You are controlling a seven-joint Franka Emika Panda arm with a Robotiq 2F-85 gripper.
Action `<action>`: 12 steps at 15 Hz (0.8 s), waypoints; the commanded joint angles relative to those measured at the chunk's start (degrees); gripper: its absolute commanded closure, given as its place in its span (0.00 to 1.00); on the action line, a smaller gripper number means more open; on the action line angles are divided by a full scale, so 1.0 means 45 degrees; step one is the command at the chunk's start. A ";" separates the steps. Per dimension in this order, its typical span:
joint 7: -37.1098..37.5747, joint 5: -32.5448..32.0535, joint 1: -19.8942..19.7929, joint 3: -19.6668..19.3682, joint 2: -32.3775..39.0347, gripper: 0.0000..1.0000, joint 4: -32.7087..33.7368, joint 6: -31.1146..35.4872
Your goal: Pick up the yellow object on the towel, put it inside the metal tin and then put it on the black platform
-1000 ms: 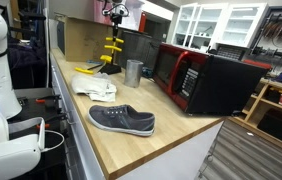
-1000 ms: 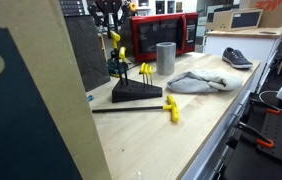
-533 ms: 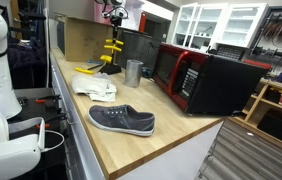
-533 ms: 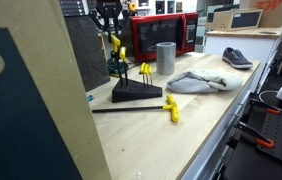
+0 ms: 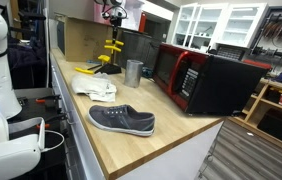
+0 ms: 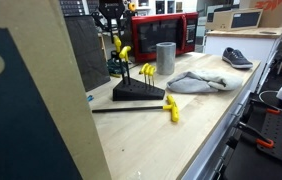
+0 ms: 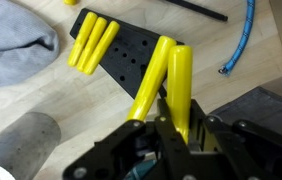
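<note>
Roughly upright, the yellow object (image 7: 181, 85) hangs from the pincer (image 7: 166, 128).

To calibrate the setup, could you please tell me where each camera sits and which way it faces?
Exterior view: past the shoe, looking along the wooden counter toward the microwave; the gripper shows at top.
Exterior view: at the counter's opposite end, behind a cardboard box, facing the black platform; gripper at top.
Wrist view: looks down on the black platform; the fingers grip the yellow object.
Shared: both exterior views show the metal tin and towel.
</note>
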 commanded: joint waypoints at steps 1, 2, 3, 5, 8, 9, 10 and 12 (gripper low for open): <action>0.1102 -0.0183 0.0060 -0.0189 -0.0940 0.46 -0.0844 -0.0042; 0.1315 -0.0210 0.0051 -0.0198 -0.1050 0.38 -0.0918 -0.0041; 0.1470 -0.0239 0.0037 -0.0192 -0.1152 0.31 -0.0980 -0.0043; 0.1758 -0.0329 0.0011 -0.0172 -0.1373 0.15 -0.1105 -0.0022; 0.2033 -0.0459 -0.0036 -0.0126 -0.1690 0.00 -0.1313 0.0018; 0.1929 -0.0532 -0.0058 -0.0103 -0.1786 0.00 -0.1384 0.0117; 0.1747 -0.0686 -0.0081 -0.0086 -0.1917 0.00 -0.1451 0.0143; 0.1194 -0.0899 -0.0169 -0.0007 -0.2196 0.00 -0.1619 0.0232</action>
